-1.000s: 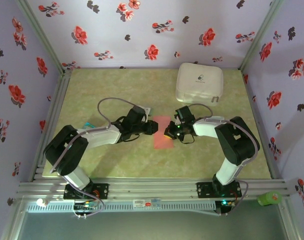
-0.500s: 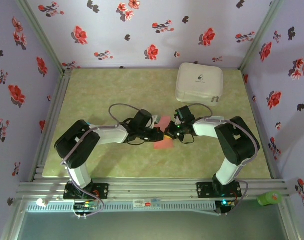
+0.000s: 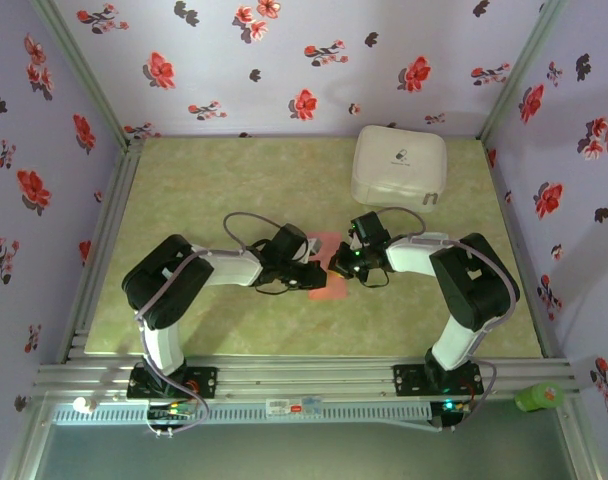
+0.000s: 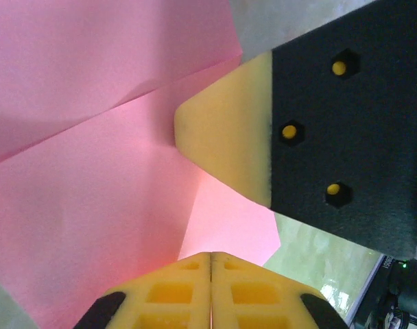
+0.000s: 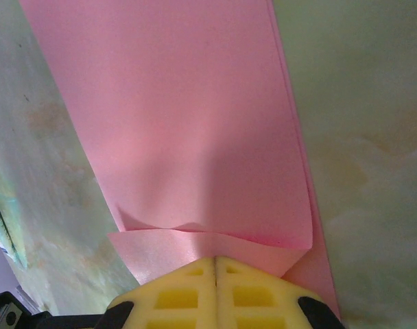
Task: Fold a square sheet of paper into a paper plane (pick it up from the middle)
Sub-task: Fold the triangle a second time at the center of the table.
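left end effector [image 4: 210, 258] and right end effector [image 5: 216, 261] both closed, tips on the square sheet of paper [image 5: 195, 123].

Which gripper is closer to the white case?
Right. The right gripper sits below and left of the white case; the left gripper lies just beyond it, farther left.

No text can be read: the white case [image 3: 399, 167] carries a small dark printed mark [image 3: 399, 156] on its lid and the front rail [image 3: 384, 405] bears a white-and-red sticker [image 3: 292, 406], both too small to make out.
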Available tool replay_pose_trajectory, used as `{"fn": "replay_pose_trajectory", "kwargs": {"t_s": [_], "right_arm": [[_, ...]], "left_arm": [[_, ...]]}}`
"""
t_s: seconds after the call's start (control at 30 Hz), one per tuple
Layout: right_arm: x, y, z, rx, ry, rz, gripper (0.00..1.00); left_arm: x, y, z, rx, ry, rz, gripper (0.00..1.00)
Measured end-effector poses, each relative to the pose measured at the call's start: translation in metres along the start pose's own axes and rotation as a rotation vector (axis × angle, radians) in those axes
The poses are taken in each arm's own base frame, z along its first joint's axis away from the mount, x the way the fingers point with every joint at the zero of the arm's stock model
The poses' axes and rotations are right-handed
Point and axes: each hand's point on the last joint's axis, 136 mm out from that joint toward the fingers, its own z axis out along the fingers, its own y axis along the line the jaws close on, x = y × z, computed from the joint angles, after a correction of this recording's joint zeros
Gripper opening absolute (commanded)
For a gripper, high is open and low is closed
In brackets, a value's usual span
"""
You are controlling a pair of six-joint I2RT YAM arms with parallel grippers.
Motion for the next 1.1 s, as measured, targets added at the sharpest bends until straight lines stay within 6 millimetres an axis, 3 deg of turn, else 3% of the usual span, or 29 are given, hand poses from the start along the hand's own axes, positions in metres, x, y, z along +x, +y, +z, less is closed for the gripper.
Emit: {"fn": "replay_pose_trajectory", "kwargs": {"t_s": [0.23, 0.47, 0.87, 1.1], "right_arm": [[0.0, 0.0, 0.0, 0.0, 0.0, 0.0, 0.0], [0.0, 0.0, 0.0, 0.001, 0.0, 0.0, 0.0], [0.0, 0.0, 0.0, 0.002, 0.0, 0.001, 0.0], [0.0, 0.0, 0.0, 0.002, 0.0, 0.001, 0.0]], "left_arm": [[0.005, -0.002, 0.001, -0.007, 0.018, 0.021, 0.14], [0.004, -0.022, -0.001, 0.012, 0.023, 0.076, 0.12], [0.008, -0.015, -0.001, -0.018, 0.037, 0.068, 0.01], [0.014, -0.004, 0.0, -0.033, 0.04, 0.057, 0.0]]}}
